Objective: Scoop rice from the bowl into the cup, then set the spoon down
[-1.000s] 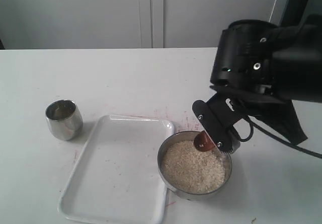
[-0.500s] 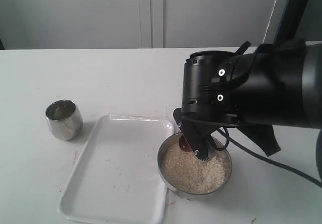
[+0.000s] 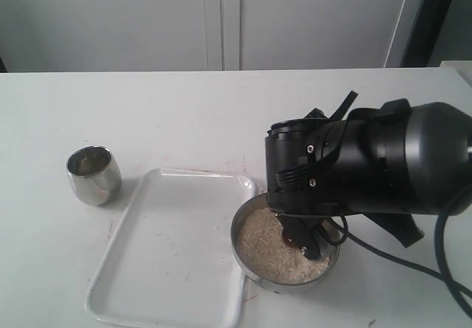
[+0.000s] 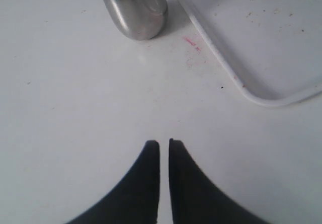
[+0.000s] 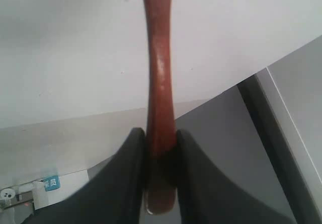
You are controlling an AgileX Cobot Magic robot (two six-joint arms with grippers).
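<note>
Right gripper [image 5: 161,133]: jaws clamped on the handle of the spoon [image 5: 160,73]. It is lowered into the bowl [image 3: 240,228], fingers at the rice [image 3: 264,245]. The spoon's scoop end is hidden behind this gripper in the exterior view.

Left gripper [image 4: 164,143]: fingers together with only a slit between them, holding nothing, above bare table [image 4: 75,108].

Count: one spoon, one bowl, one cup [image 3: 94,173], one white tray [image 3: 169,247].

Contents:
- Bowl, directly under the right gripper: rice.
- Cup, well apart from the right gripper beyond the tray and ahead of the left fingertips: contents cannot be told.
- Tray, touching the bowl: holds nothing.
</note>
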